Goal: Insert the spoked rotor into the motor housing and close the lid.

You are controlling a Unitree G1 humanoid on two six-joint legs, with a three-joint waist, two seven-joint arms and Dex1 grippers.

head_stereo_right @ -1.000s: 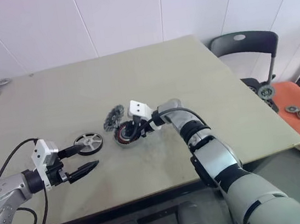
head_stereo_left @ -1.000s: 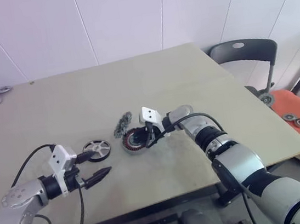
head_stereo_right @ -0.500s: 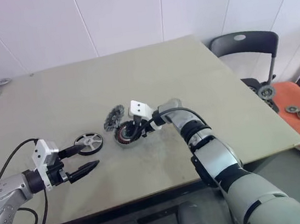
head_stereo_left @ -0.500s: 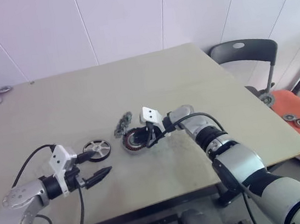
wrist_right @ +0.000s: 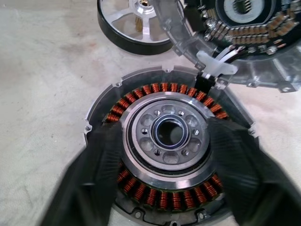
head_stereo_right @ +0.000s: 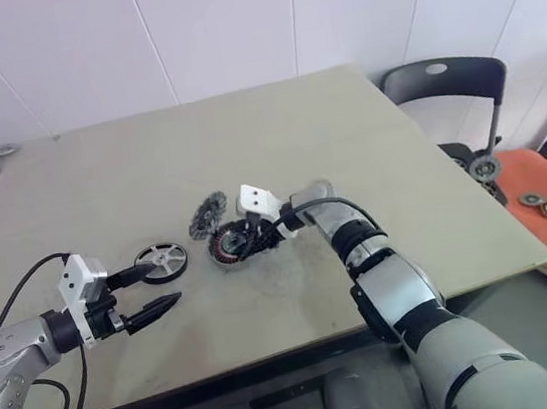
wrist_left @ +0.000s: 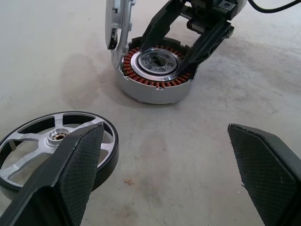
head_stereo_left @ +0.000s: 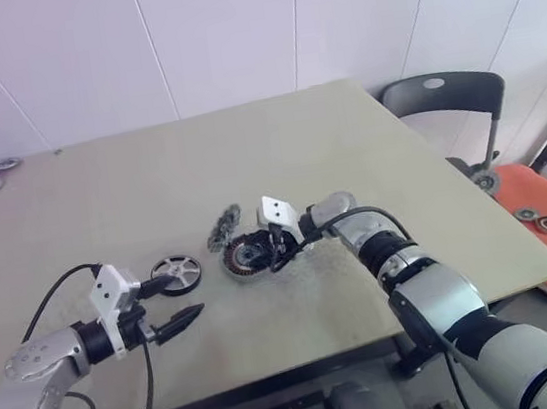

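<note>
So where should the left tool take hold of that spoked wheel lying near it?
Pinch the wheel across its dark outer rim, coming from above. It lies flat on the table, so only the rim and the gaps between spokes offer purchase. The left tool is already open beside it.

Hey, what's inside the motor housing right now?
Inside the motor housing: a ring of copper windings around a silver centre hub. The right end effector's fingers cover parts of both sides.
</note>
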